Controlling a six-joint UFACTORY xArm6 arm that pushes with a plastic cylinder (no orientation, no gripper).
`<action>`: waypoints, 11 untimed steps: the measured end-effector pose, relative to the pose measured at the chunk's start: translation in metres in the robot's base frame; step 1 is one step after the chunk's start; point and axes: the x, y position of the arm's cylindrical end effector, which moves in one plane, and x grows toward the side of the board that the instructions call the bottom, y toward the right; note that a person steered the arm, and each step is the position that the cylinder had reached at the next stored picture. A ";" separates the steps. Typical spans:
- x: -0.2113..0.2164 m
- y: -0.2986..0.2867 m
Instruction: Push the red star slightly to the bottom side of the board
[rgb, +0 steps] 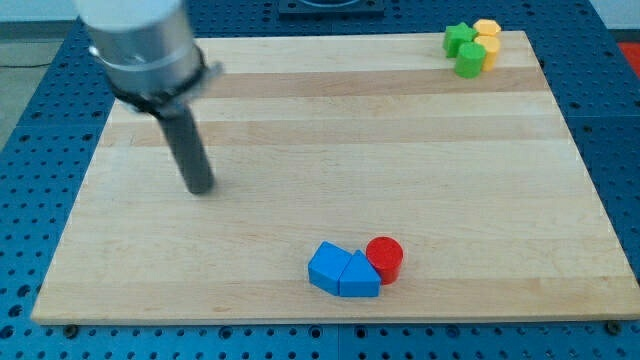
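My tip (201, 189) rests on the board's left half, far from all the blocks. The only red block I see is a round, cylinder-like one (384, 257) near the view's bottom, right of centre. It touches a blue triangular block (359, 277), which touches a blue cube-like block (327, 264) on its left. No star-shaped red block shows. My tip stands well to the upper left of this group.
At the board's top right corner sits a tight cluster: a green star-like block (459, 38), a yellow block (487, 28), a green block (470, 60) and another yellow block (491, 49). The wooden board (320, 140) lies on a blue perforated table.
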 end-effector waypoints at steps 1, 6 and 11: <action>-0.065 -0.068; -0.248 -0.099; -0.118 0.018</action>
